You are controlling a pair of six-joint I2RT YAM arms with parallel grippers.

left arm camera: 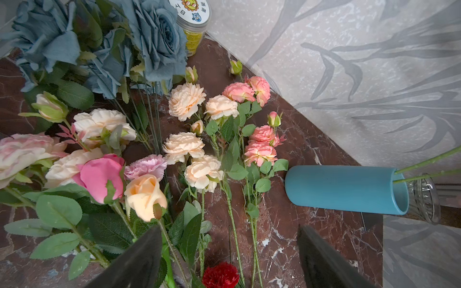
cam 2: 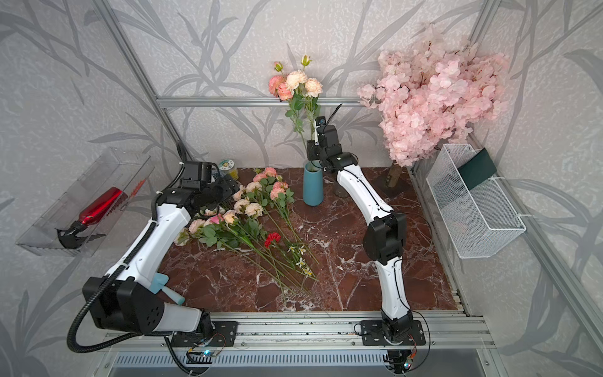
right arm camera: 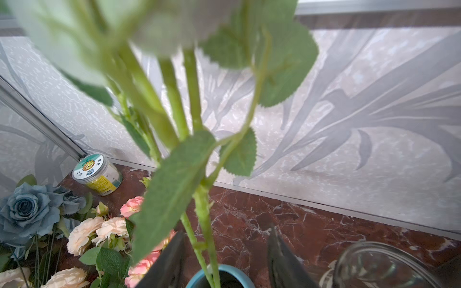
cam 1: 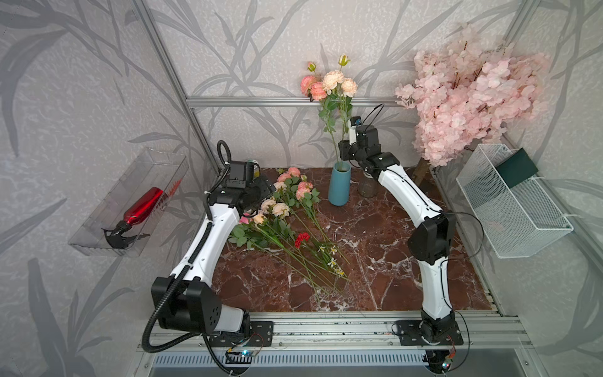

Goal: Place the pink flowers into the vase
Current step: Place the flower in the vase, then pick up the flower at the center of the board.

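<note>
Both jaws stand apart. Only its wrist view shows the right gripper (right arm camera: 227, 232) straddling, not pinching, stems of pink flowers (cam 1: 328, 83) standing in the blue vase (cam 1: 339, 186); that arm reaches far, wrist raised. More sprays (cam 1: 295, 189) lie left of the vase, below the left gripper (left arm camera: 229, 228) on its bent arm; blue roses (left arm camera: 159, 37) show only in wrist views.

We saw a red carnation (cam 1: 302, 239) lying on the marble table (cam 1: 375, 280) near small white and yellow flowers (cam 1: 332, 261). A big pale-pink blossom tree (cam 1: 470, 94) stood at the far corner beside a white wire basket (cam 1: 522, 235). A red spray bottle (cam 1: 143, 205) lay in a clear tray (cam 1: 153, 163). Blue roses (left arm camera: 154, 37) lay by a yellow-labelled canister (left arm camera: 193, 27). A glass jar (cam 1: 368, 187) stood upright
</note>
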